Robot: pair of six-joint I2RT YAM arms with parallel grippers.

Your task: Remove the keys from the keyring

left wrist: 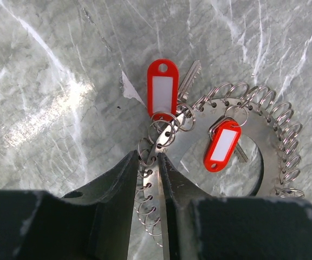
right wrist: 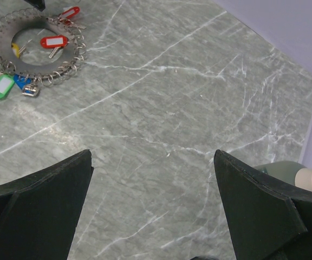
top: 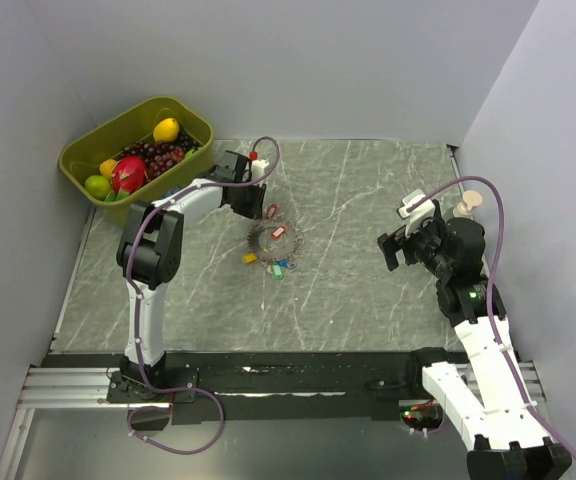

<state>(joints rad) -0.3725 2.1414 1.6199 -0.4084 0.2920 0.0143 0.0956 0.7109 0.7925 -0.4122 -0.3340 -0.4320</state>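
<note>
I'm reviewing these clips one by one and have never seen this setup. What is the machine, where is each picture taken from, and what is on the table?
Two robot arms are bolted at the near edge of a marble-patterned table. One picture looks down from above; the other two come from cameras on each wrist. The left hand is nearly closed around the edge of the keyring, a flat metal ring lined with small wire loops. Red keys with tags hang from those loops; green, blue and yellow ones show in the right wrist view. The right hand is wide open, holds nothing and stands apart from the ring. A green bin of fruit sits at the far left corner.
</note>
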